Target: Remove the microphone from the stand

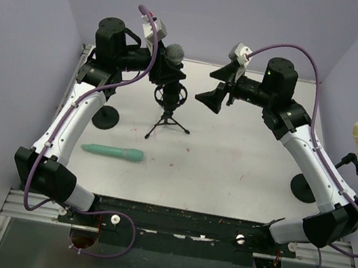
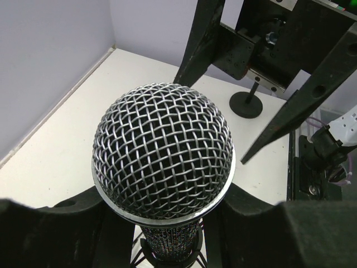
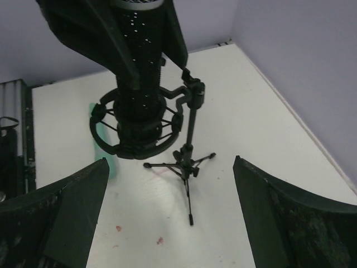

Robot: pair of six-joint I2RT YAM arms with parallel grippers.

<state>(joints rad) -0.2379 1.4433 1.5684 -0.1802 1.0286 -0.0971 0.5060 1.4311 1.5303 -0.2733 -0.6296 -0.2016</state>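
Clasping the microphone (image 1: pixel 174 54) in our left gripper (image 1: pixel 162 68) to lift it, we hold our right gripper (image 1: pixel 215 88) open near the stand (image 1: pixel 168 115), ready to steady it.

Soft, even light was recorded in all three views, with weak shadows and very little glare.

In the top external view the desk (image 1: pixel 229 163) was brightly and uniformly lit, only faint short shadows were cast under the legs of the stand (image 1: pixel 167 122), and the walls (image 1: pixel 15 45) were shaded slightly towards the upper corners. In the left wrist view the grille of the microphone (image 2: pixel 163 151) was rendered sharply, with small highlights on its mesh and chrome ring, while the left fingers (image 2: pixel 44 234) at the lower edge were shown dark and blurred. In the right wrist view the right fingers (image 3: pixel 56 223) were shown soft and nearly black, and surface detail on the dark microphone body was largely lost.
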